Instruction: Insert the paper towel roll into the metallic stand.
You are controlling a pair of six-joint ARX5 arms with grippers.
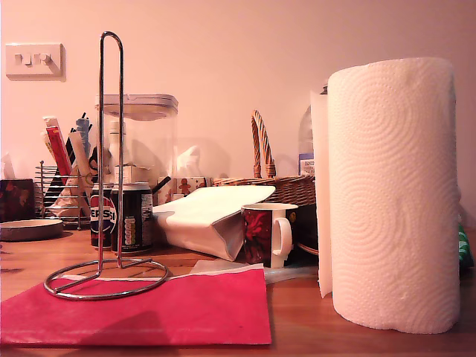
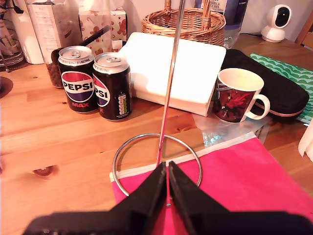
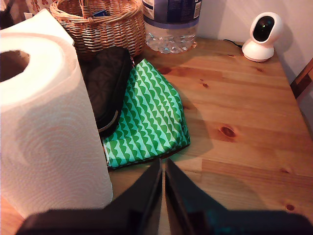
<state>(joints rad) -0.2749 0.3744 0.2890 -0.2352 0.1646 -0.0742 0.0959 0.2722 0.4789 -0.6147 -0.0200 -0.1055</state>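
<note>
roll (image 1: 393, 195): stands upright on the table (image 1: 312, 327), core vertical, at the exterior view's right; just beside my second gripper (image 3: 163, 169), a little ahead of it and off to one side.
stand (image 1: 110, 171): upright, hairpin loop vertical, ring base partly on the red cloth (image 1: 149, 309); straight ahead of my first gripper (image 2: 167, 171), close.
first gripper: jaws pressed together, holding nothing, lined up with the stand's rod.
second gripper: jaws pressed together, holding nothing.
nearer arm: the second, by my reading, is the one to take the roll.
turning relation: roll and stand are well apart, both axes vertical; the core must go over the loop's top.
</note>
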